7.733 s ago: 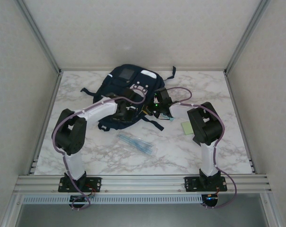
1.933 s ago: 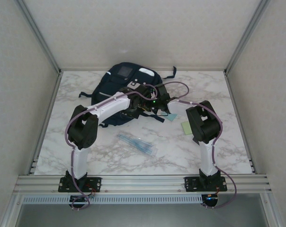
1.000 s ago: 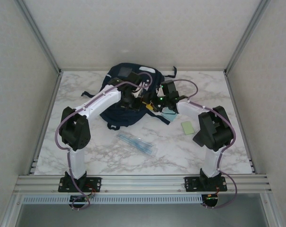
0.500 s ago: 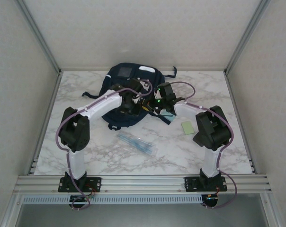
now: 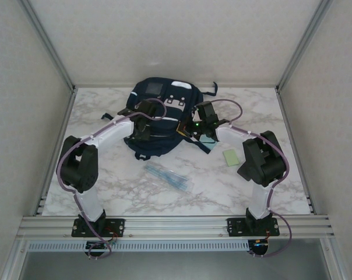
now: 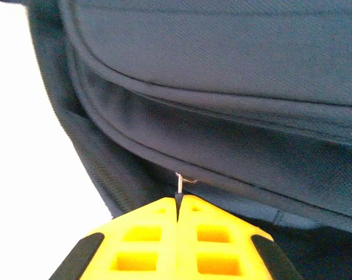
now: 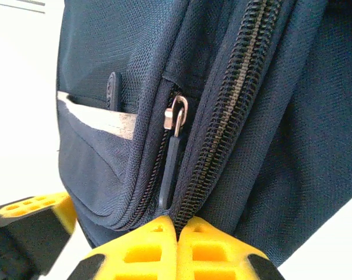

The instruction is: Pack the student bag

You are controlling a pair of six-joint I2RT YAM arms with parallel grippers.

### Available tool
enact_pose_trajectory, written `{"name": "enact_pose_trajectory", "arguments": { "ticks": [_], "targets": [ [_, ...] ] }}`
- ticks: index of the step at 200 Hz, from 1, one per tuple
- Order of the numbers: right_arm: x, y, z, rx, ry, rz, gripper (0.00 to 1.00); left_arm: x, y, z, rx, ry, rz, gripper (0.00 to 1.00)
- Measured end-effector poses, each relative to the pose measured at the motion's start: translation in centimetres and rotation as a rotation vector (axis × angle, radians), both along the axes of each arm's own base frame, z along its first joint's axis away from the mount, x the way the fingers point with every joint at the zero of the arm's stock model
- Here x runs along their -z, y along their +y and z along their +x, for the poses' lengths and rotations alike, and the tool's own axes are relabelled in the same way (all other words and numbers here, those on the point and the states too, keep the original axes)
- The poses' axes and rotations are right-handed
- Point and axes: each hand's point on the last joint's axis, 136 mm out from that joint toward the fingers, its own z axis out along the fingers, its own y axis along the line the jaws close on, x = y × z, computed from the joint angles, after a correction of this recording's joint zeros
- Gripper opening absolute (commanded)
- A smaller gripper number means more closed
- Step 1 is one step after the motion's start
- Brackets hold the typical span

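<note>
Left arm (image 5: 100, 135) swung outward, jaws pinching student bag (image 5: 164, 100) edge, open table (image 5: 284, 131) rightward

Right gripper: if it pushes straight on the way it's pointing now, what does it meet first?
The student bag. The shut right gripper points into its zipper track, beside the hanging zipper pull, so it would press into that seam almost at once; it may already be touching.

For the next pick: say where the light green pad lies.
Top view: the light green pad lies on the table's right half, beside the right arm's elbow, right of the student bag.
</note>
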Motion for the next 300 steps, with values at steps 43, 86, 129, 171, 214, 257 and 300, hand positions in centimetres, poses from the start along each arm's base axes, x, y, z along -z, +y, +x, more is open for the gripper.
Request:
{"name": "enact_pose_trajectory", "arguments": {
  "ticks": [43,86,129,171,214,257,300],
  "targets": [
    [-0.8,-2.1,2.1,0.012,-0.019,-0.04,0.0,-1.4,2.0,1.3,-0.058,-0.048,-0.033,0.0],
    [-2.3,-4.3,5.0,0.054,-0.045,-0.044,0.47,-5.6,-2.1,-0.2,0.02,-0.123,-0.216,0.0],
    [-3.7,-5.5,4.7,0.087,-0.05,-0.034,0.59,-7.2,-5.2,-1.2,0.055,-0.148,-0.32,0.0],
    [-10.5,-6.7,-1.7,0.078,-0.103,0.007,0.59,-7.1,-11.4,-2.4,0.165,-0.131,-0.446,0.0],
    [-10.8,-3.9,-5.1,0.03,-0.104,0.02,0.6,-6.4,-11.0,-1.9,0.145,-0.15,-0.422,0.0],
    [-5.0,-1.6,-3.9,0.059,-0.021,-0.041,0.59,-5.3,-6.2,-2.8,0.033,-0.193,-0.389,0.15],
    [0.6,0.0,-1.4,0.115,0.052,-0.077,0.59,-3.3,-2.4,-2.9,-0.088,-0.197,-0.39,0.41]
  ]
}}
